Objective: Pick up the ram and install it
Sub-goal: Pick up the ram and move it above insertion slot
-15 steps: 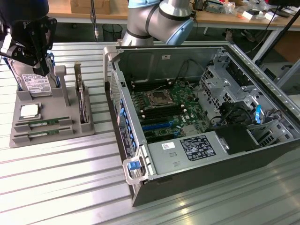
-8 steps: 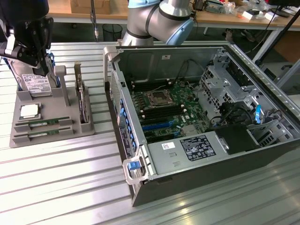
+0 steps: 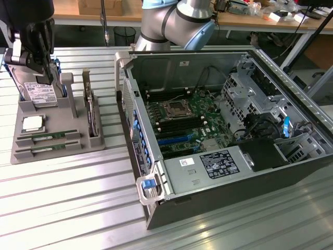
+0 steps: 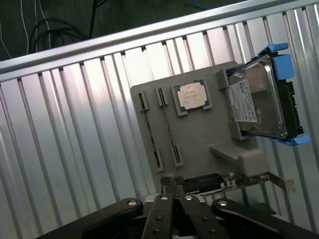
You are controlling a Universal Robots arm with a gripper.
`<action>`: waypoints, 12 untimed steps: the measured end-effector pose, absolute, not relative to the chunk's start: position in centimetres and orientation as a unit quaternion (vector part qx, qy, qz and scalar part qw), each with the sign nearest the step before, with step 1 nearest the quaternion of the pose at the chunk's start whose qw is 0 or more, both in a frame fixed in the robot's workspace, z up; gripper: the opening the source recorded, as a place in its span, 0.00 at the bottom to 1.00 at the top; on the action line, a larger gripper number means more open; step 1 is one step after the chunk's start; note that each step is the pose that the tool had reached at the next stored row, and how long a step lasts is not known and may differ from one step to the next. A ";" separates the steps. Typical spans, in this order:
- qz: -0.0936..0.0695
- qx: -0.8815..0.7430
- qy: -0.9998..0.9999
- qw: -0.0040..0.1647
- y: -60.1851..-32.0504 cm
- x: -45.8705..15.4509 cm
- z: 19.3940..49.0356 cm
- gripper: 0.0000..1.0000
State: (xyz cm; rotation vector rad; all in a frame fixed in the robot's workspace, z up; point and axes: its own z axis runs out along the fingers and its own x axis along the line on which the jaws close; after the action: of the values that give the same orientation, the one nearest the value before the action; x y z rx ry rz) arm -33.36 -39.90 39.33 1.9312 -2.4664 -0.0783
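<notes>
Two ram sticks (image 3: 48, 137) lie edge-up in the slots of a grey holder (image 3: 78, 136) on the exterior view's left. In the wrist view the ram (image 4: 150, 130) shows as thin green strips across the holder (image 4: 199, 134). My black gripper (image 3: 50, 77) hangs above the holder's far end, by the hard drive, well back from the ram. Its fingertips (image 4: 173, 183) are pressed together and shut on nothing. The open computer case (image 3: 156, 179) lies on the exterior view's right, its motherboard (image 3: 182, 117) exposed with long black memory slots beside the processor socket.
The holder also carries a square silver processor (image 4: 192, 95), a hard drive in a blue frame (image 4: 259, 99) and a green card with a metal bracket (image 4: 244, 180). Everything rests on a ribbed metal table (image 3: 67, 203). The arm's elbow (image 3: 174, 23) stands behind the case.
</notes>
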 end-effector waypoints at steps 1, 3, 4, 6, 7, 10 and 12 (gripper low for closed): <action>-0.025 0.626 -0.779 0.004 -39.9 -33.4 39.3 0.11; -0.025 0.639 -0.769 0.005 -39.9 -33.4 39.3 0.11; -0.025 0.644 -0.765 0.005 -39.9 -33.4 39.3 0.11; -0.025 0.654 -0.756 0.005 -39.9 -33.4 39.3 0.11; -0.025 0.664 -0.747 0.006 -39.9 -33.4 39.3 0.11; -0.024 0.690 -0.724 0.006 -39.9 -33.4 39.3 0.11; -0.024 0.701 -0.712 0.007 -39.9 -33.4 39.3 0.11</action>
State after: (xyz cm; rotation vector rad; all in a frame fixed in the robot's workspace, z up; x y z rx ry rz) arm -33.36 -39.90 39.30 2.1940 -2.2281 -0.0763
